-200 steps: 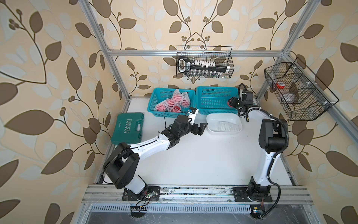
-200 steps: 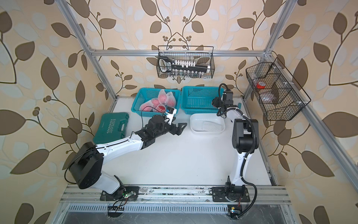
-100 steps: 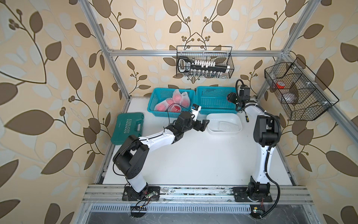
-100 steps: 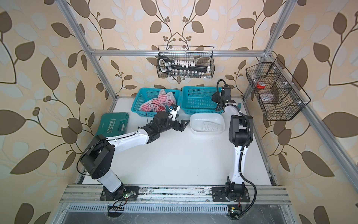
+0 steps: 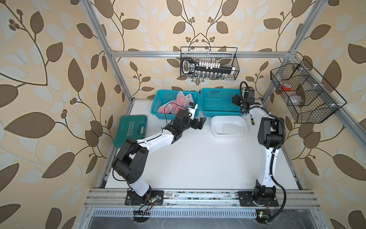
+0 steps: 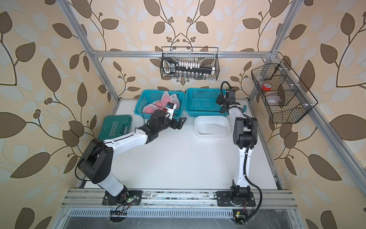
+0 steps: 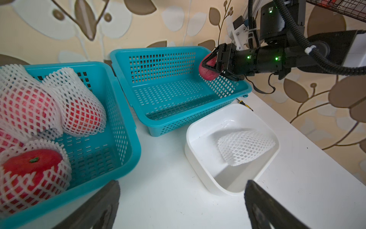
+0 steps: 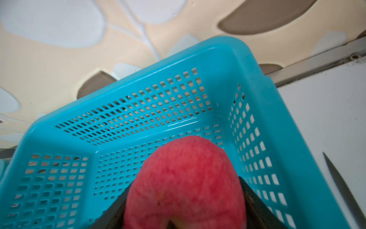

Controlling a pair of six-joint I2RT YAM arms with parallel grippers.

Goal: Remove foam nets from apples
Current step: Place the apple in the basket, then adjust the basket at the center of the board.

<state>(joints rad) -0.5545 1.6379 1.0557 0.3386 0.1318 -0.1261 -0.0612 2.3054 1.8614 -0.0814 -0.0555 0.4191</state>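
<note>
Apples (image 7: 31, 164) glow red through white foam nets (image 7: 59, 79).

apple (image 8: 184, 178) underside out of view

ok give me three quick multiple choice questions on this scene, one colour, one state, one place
1. The empty basket is:
A. teal
B. yellow
C. red

2. The right claw is:
A. open and empty
B. shut on a bare apple
C. shut on nothing

3. The loose foam net lies:
A. in the empty basket
B. in the right claw
C. in the white tray

Answers:
1 A, its perforated walls are teal in both wrist views.
2 B, the apple sits between the claw's fingers with no net on it.
3 C, the net rests alone on the tray's floor.
</note>
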